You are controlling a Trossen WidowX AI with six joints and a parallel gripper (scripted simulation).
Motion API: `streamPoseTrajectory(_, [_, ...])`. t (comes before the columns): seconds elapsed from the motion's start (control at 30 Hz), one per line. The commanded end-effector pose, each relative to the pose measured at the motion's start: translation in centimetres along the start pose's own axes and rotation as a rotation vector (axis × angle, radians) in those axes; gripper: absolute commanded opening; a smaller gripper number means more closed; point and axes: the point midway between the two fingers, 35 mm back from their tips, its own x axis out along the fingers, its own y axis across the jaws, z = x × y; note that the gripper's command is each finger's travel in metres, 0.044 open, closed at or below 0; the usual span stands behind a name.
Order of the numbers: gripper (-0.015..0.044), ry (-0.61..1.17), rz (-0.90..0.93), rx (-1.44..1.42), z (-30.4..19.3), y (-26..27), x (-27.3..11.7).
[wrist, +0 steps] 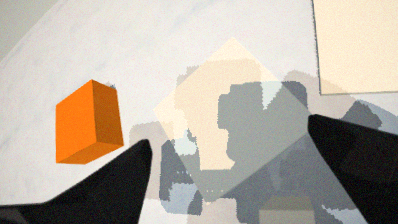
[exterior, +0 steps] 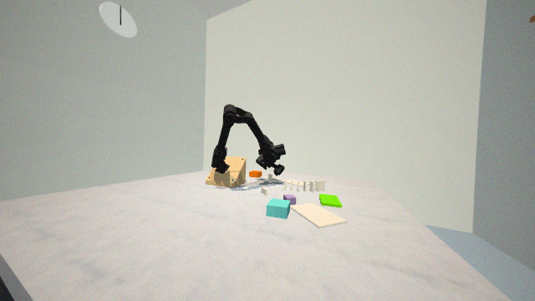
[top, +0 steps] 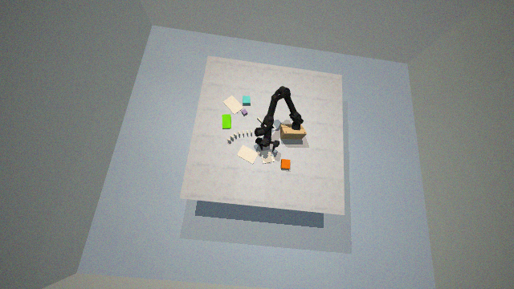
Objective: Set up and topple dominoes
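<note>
A curved row of several cream dominoes (top: 243, 134) (exterior: 298, 186) stands upright, left of the arm in the top view. One more domino (exterior: 270, 177) (wrist: 286, 215) stands apart from the row, in the gripper's shadow; it shows at the bottom edge of the wrist view. Another domino (top: 259, 120) (exterior: 264, 191) is on the table on the other side of the arm, partly hidden by it in the top view. My gripper (top: 268, 149) (exterior: 271, 168) (wrist: 228, 134) is wide open and empty, raised above the table, with nothing between its fingers.
A square cream sheet (top: 267, 160) (wrist: 215, 80) lies under the gripper, a larger one (top: 247, 154) (wrist: 357, 45) beside it. An orange block (top: 285, 164) (wrist: 75, 130), green slab (top: 226, 121), teal block (top: 246, 100), purple block (top: 244, 112) and wooden block (top: 292, 132) are around.
</note>
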Motion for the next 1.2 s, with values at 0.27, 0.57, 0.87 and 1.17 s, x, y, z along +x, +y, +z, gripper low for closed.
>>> streamPoseTrajectory(0.27, [0.044,0.707,-0.358,-0.031,2.7,1.0,-6.1])
streamPoseTrajectory(0.57, [0.044,0.707,-0.358,-0.031,2.7,1.0,-6.1])
streamPoseTrajectory(0.87, [0.044,0.709,-0.361,-0.03,-1.4,-1.1,-1.7])
streamPoseTrajectory(1.17, [0.044,0.709,-0.361,-0.03,-2.1,-1.5,-1.0])
